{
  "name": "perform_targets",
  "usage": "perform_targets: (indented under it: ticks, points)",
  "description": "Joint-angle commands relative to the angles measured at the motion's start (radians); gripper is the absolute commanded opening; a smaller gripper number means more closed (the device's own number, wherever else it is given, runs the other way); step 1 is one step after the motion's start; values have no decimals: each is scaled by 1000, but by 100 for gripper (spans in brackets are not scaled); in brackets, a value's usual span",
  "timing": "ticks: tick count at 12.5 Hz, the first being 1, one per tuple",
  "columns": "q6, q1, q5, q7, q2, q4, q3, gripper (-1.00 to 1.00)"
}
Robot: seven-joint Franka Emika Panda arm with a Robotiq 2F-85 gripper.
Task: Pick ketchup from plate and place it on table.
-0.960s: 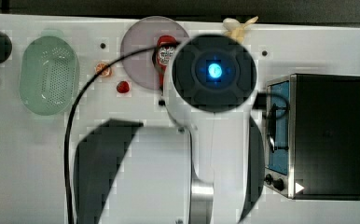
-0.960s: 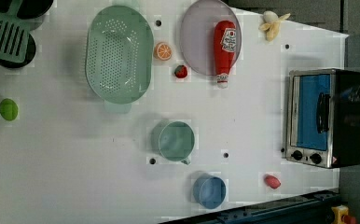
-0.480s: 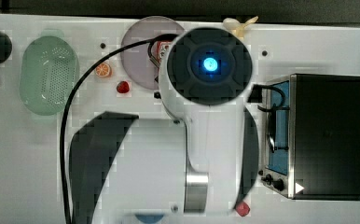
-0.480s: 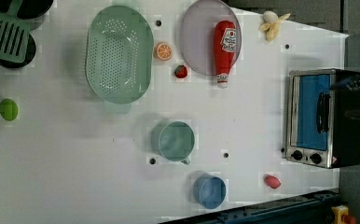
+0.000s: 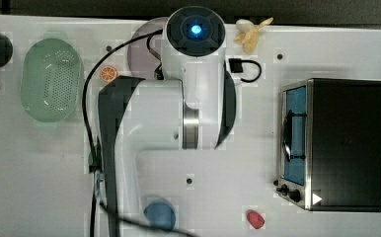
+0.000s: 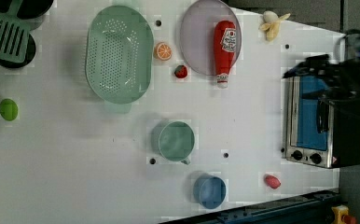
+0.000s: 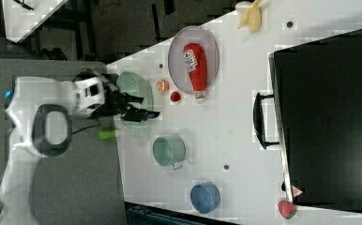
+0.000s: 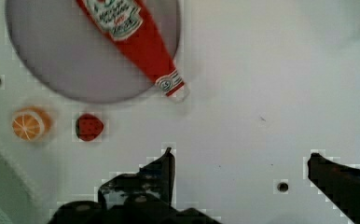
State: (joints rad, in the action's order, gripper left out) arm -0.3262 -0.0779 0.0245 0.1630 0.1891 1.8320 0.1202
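**Inspector A:** Location of the ketchup [image 6: 225, 44]?

**Inspector B:** Lying on its side on the plate [image 6: 197, 42], label patch up. The body rests on the plate; the cap end overhangs the plate's rim and sits over the table [image 6: 75, 163]. The right view agrees: ketchup [image 7: 195, 63] across the plate [image 7: 177, 61], cap past the rim.

**Inspector A:** And where is the plate on the table?

**Inspector B:** At the table's edge along the left view's top, between the mint-green basket [image 6: 118, 53] and the banana [image 6: 272, 24] near that edge's corner.

**Inspector A:** Jaws?

**Inspector B:** Spread wide, nothing between them. In the wrist view the gripper [image 8: 238, 163] is over bare table, both dark fingers [image 8: 162, 170] well apart, clear of the ketchup [image 8: 136, 37]. No contact with the bottle or the plate [image 8: 52, 60].

**Inspector A:** Other items near the plate?

**Inspector B:** An orange slice [image 6: 162, 51] and a strawberry [image 6: 181, 71] on the table just beside the rim, on the basket side. Neither touches the bottle.

**Inspector A:** Remainder of the table?

**Inspector B:** A green cup [image 6: 176, 141] mid-table, a blue bowl [image 6: 211, 191] and a pinkish-red lump [image 6: 272, 181] near the opposite edge, and a toaster oven [image 6: 320, 123] by the edge at the left view's right.
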Motion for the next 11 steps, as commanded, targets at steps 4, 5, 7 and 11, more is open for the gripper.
perform_targets:
  ticks: [4, 5, 7, 11]
  points:
    - [-206, 9, -30, 395, 160, -15, 5, 100]
    - [-231, 10, -43, 423, 194, -21, 5, 100]
    - [-284, 19, -68, 430, 264, -41, 5, 100]
    - [-400, 43, -105, 436, 404, -106, 5, 100]
